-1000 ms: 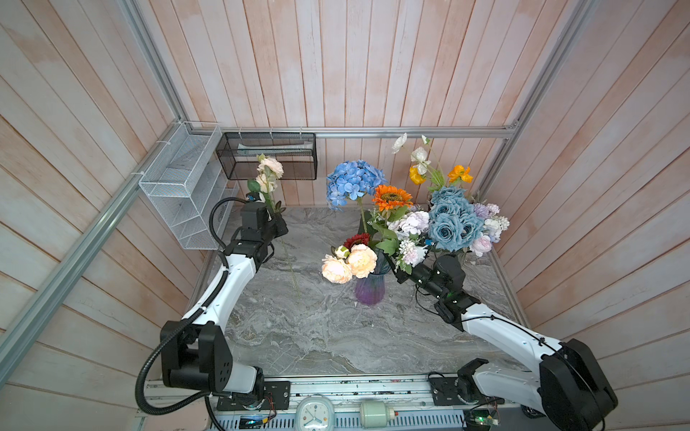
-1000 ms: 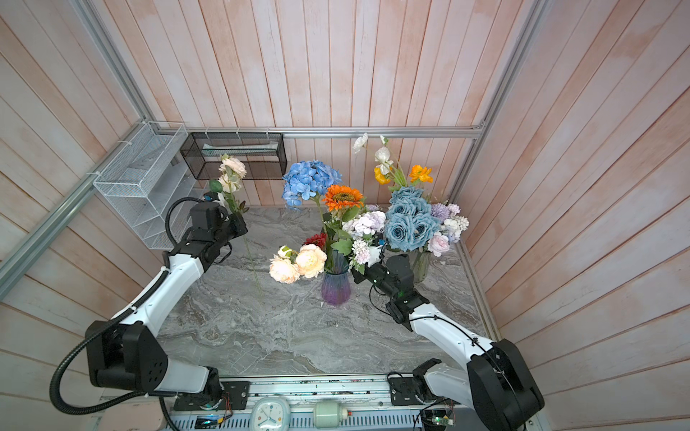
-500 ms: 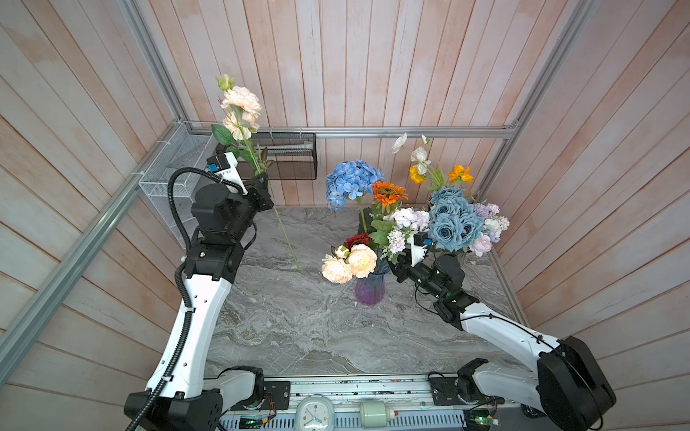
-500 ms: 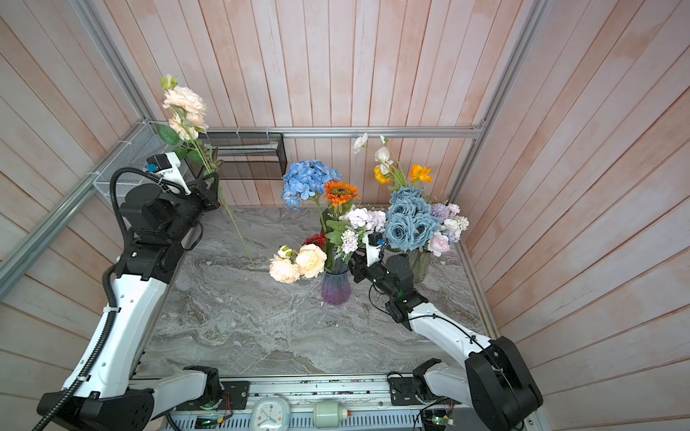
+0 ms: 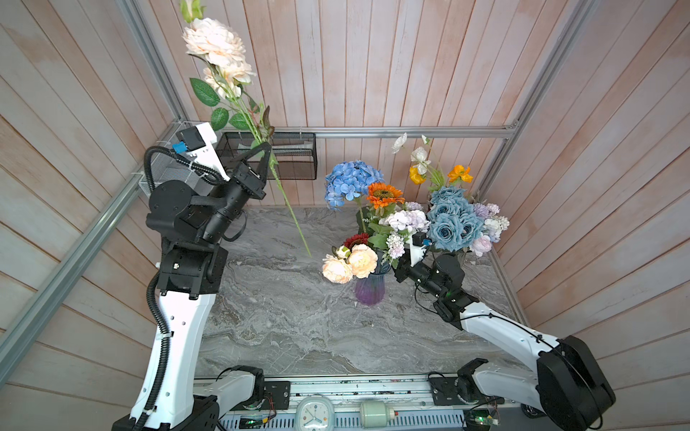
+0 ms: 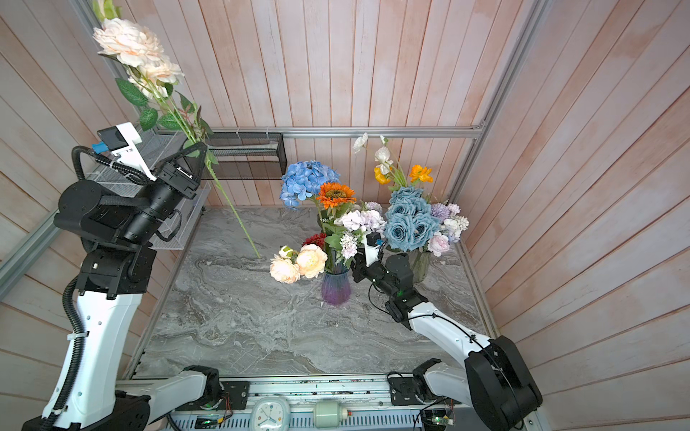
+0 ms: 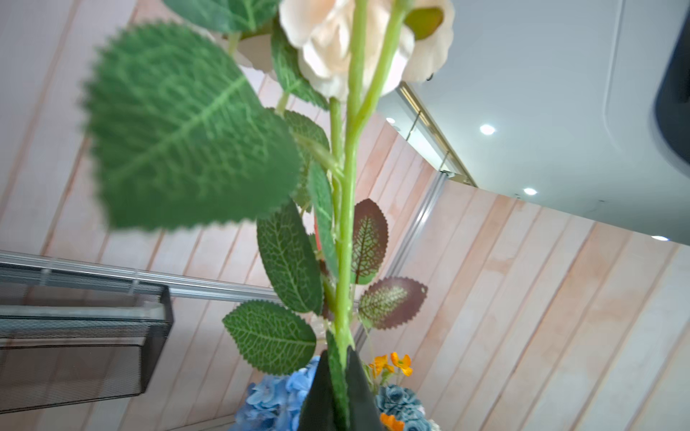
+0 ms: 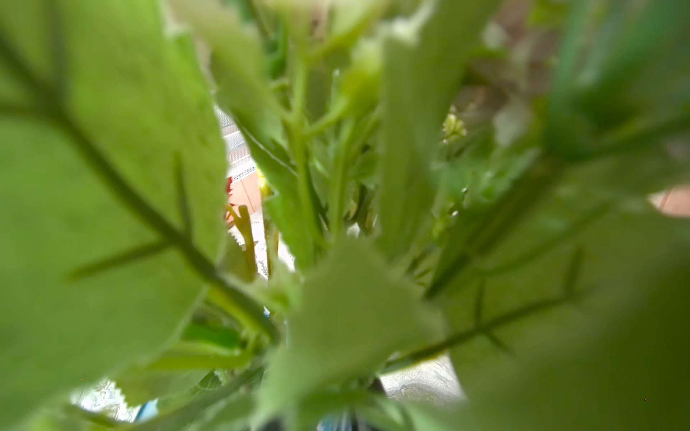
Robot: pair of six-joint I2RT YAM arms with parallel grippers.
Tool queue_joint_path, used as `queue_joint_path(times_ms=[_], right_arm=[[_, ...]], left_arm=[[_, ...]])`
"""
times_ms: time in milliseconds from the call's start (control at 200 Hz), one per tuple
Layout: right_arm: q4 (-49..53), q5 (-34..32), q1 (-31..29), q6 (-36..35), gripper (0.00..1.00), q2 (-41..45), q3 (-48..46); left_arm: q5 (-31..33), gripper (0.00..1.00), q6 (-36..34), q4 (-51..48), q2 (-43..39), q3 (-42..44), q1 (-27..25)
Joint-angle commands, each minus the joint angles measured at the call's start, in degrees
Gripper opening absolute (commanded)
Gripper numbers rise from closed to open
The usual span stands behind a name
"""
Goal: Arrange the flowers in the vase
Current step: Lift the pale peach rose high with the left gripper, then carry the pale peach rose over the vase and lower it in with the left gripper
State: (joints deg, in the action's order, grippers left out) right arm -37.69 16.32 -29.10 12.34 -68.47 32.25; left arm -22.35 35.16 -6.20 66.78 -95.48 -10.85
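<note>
We log one peach rose stem [image 5: 214, 41], held high above the tabletop [image 5: 283, 317] in the clenched left claw [image 5: 266, 146]; other flowers [image 5: 384, 196] in the purple vase [image 5: 369, 290]; right claw [image 5: 397, 266] among leaves [image 5: 379, 240], grip indiscernible.

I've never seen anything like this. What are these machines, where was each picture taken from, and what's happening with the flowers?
These are two robot arms mounted along one edge of a marble table. Two pictures look down on everything from overhead; the other two come from small cameras on the arms' wrists. On the table stands a purple vase holding several flowers, with a second bouquet of blue roses beside it. The left gripper is shut on the stem of a tall peach rose held aloft; its wrist view looks along that stem. The right gripper is buried in the purple vase's leaves, so its wrist view shows only blurred green, and whether it holds anything cannot be told.
</note>
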Motion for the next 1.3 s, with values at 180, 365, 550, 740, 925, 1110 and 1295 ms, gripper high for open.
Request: queue_joint_path(times_ms=[180,365,550,740,925,1110,1295], right_arm=[[4.1,-0.9,-0.3,-3.2,0.12,-1.0,0.6],[4.1,-0.4,-0.3,-2.4,0.11,-1.4,0.9],[4.0,-0.3,-0.3,-2.1,0.11,-1.6,0.9],[3.8,-0.4,-0.3,-1.8,0.11,-1.9,0.7],[3.7,-0.3,-0.3,-1.7,0.11,-1.9,0.5],[3.2,-0.3,-0.3,-1.4,0.11,-1.9,0.2],[2.7,-0.2,-0.4,-1.1,0.11,-1.8,-0.3]], left_arm=[[-7.1,0.0,10.0,19.7,-0.7,2.7,-5.6],[-9.5,0.0,9.7,17.8,4.5,-6.9,-8.3],[-12.3,0.0,11.8,18.7,9.5,-11.7,-10.3],[-9.8,0.0,11.2,27.4,11.1,-6.2,-16.5],[-8.1,0.0,9.1,31.7,13.9,-3.9,-21.5],[-7.3,0.0,6.7,32.9,17.6,-3.9,-25.3],[-2.4,0.0,-7.9,34.2,17.8,0.7,-30.9]])
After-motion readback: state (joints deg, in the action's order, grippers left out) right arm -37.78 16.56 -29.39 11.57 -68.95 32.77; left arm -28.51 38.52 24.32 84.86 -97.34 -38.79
